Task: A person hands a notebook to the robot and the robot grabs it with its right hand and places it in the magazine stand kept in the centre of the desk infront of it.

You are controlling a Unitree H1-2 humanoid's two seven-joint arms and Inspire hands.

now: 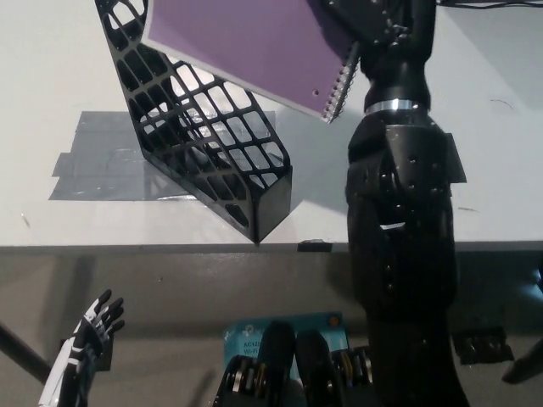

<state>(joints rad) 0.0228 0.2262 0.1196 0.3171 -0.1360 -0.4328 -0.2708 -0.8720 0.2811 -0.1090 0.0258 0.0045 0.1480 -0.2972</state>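
My black right hand [373,25] is shut on a purple spiral-bound notebook [246,47] at its spiral edge. The notebook hangs tilted above the top of the black lattice magazine stand [199,140], overlapping its upper opening. The stand sits on the white desk [51,76] over a patch of grey tape [93,157]. My right forearm fills the right middle of the view. My white left hand [85,343] rests low at the bottom left, below the desk edge, fingers spread and empty.
The desk's front edge [153,248] runs across the middle of the picture. A small black piece [316,247] lies on that edge. A teal label [246,335] shows below the desk.
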